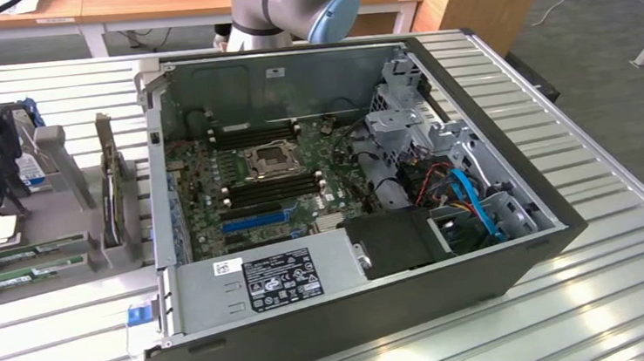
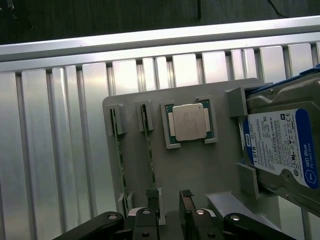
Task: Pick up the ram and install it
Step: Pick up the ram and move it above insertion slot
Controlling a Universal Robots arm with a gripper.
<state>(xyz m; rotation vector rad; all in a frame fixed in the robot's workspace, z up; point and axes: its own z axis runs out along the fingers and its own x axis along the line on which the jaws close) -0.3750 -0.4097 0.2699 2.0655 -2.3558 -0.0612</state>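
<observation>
Pincer [image 2: 169, 201] spread apart, the ram [image 2: 149, 155] just beside it

Robotics lab or test cell, office-type building; industrial robot arm [image 1: 283, 4] mounted at the edge of a ribbed aluminium table [image 1: 607, 234]; desktop computer case [image 1: 516, 260] lying open on it, motherboard exposed; grey parts fixture [image 2: 200, 170] beside it, with a processor [image 2: 188, 121], a hard drive [image 2: 282, 150] and ram sticks [image 2: 149, 155] each seated in its own holder; wooden desks [image 1: 143, 4] and grey carpet floor [image 1: 630, 101] behind.
</observation>
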